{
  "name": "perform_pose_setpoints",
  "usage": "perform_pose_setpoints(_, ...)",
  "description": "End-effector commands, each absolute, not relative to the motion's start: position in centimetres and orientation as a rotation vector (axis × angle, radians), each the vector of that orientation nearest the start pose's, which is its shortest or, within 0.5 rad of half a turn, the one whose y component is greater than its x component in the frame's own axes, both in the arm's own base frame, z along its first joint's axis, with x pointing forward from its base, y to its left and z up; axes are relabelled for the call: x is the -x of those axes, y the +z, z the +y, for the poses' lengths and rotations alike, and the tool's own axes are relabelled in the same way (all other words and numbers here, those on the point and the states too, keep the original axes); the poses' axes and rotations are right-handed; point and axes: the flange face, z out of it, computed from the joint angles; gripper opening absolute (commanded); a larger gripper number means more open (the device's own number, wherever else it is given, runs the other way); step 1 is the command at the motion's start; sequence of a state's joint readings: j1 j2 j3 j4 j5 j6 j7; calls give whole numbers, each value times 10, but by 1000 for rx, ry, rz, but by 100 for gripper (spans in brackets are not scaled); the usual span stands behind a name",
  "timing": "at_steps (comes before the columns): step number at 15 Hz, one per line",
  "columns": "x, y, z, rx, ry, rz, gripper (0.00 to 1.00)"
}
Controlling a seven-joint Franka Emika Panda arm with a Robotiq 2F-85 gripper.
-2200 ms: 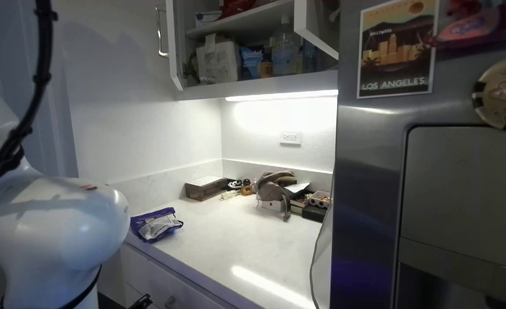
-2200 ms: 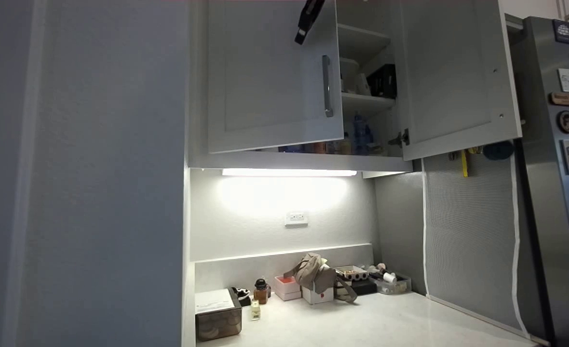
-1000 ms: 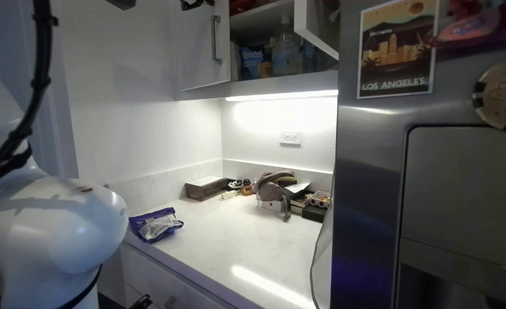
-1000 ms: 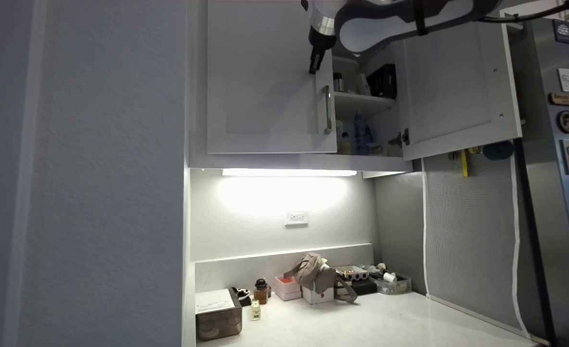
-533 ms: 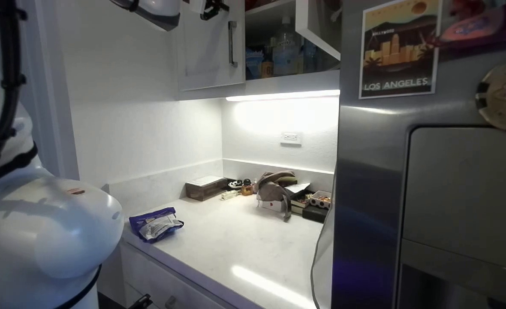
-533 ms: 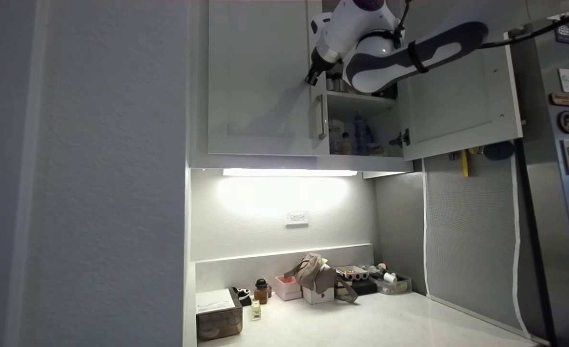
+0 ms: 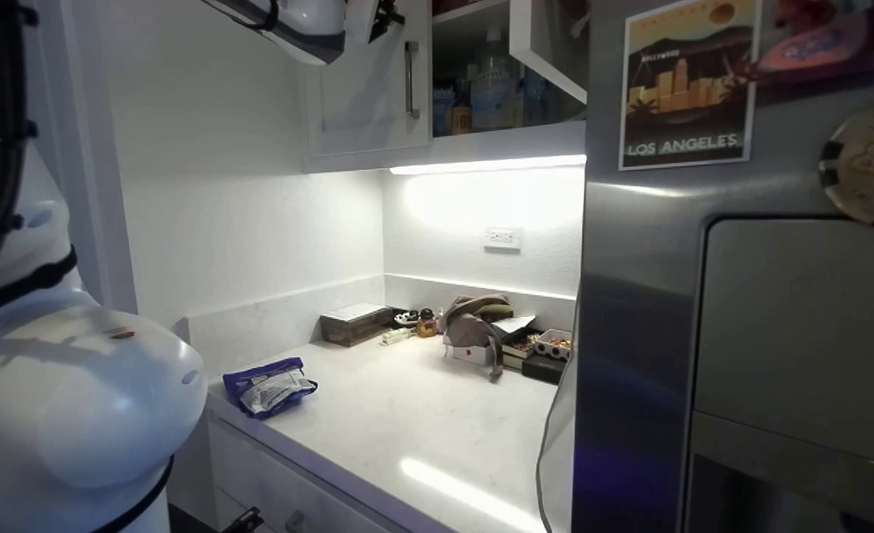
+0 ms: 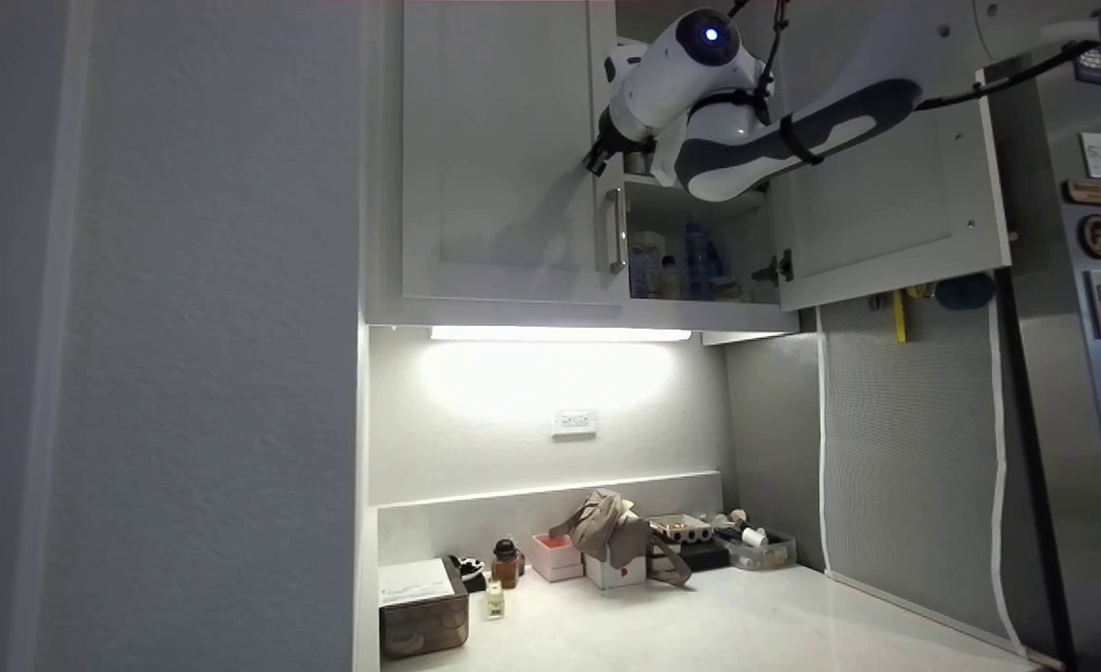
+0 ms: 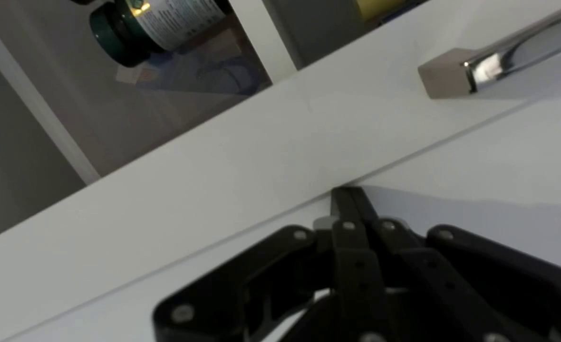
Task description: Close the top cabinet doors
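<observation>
white countertop (image 8: pixel 728 625) lies at lower centre in an exterior view. handled cabinet door (image 8: pixel 504 177): upper centre, nearly flush. swung-out cabinet door (image 8: pixel 891 201): upper right. gripper (image 9: pixel 348 191): clenched, tips together at the handled cabinet door.

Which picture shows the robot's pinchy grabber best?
The wrist view, because the gripper is big and close there, with its fingers shut together at the white door. Both exterior views show it small and dark by that door, its fingers hard to tell apart.
</observation>
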State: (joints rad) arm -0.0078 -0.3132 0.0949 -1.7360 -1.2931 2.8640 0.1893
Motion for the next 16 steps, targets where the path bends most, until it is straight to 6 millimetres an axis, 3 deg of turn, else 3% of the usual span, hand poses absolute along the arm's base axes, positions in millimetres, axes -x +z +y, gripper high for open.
perform_pose_setpoints(1,-486,820,95,-1586,1454,712,0)
perform_pose_setpoints(3,-483,816,101,-1672,1484,724,0)
perform_pose_setpoints(11,-446,845,133,-2014,1481,784,0)
perform_pose_setpoints(16,-390,863,169,-2175,1345,779,0)
